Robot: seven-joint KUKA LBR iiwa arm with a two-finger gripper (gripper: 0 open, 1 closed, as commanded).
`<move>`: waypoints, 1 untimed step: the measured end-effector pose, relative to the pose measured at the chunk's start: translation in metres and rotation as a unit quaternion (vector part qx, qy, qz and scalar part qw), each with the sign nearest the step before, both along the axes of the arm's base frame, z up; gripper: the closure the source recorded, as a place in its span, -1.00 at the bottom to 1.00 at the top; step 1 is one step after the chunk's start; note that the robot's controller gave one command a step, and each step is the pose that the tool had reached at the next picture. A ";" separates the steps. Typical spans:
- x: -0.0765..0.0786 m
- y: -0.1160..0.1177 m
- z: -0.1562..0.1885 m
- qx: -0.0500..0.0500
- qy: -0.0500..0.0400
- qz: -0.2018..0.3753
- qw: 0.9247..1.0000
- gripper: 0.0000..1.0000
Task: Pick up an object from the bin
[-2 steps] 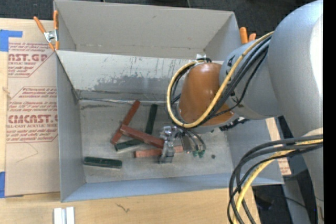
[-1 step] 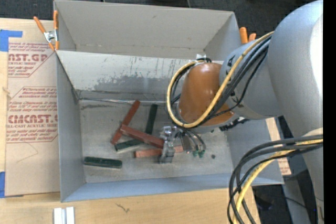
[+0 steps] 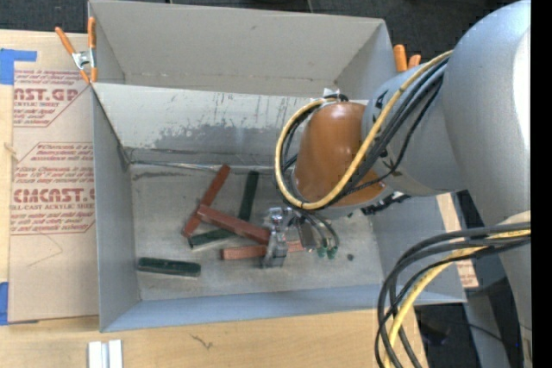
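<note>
Looking at this, the gripper (image 3: 277, 247) is down over a flat brown stick (image 3: 244, 253) at the right end of the heap (image 3: 226, 220) on the bin (image 3: 116, 211) floor, can't tell if it's clenched or released. Stick looks light, stiff, a bit slick, so I'd pinch across its narrow width

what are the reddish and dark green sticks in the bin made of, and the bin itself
Reddish-brown sticks: flat matte bars with square ends, probably painted wood or plastic; the look leaves it open. Dark green sticks: same shape, darker and duller, likely the same stuff. Bin: grey sheet metal with folded walls, its dull finish scuffed and scratched.
</note>
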State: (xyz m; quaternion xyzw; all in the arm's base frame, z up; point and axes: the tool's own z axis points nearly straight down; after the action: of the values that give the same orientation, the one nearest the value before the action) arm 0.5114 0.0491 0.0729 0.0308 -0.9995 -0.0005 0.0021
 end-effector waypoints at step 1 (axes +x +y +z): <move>-0.002 0.000 0.019 0.000 0.003 0.000 1.000 1.00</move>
State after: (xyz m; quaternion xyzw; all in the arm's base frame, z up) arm 0.5092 0.0490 0.0920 0.0307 -0.9995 -0.0003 0.0056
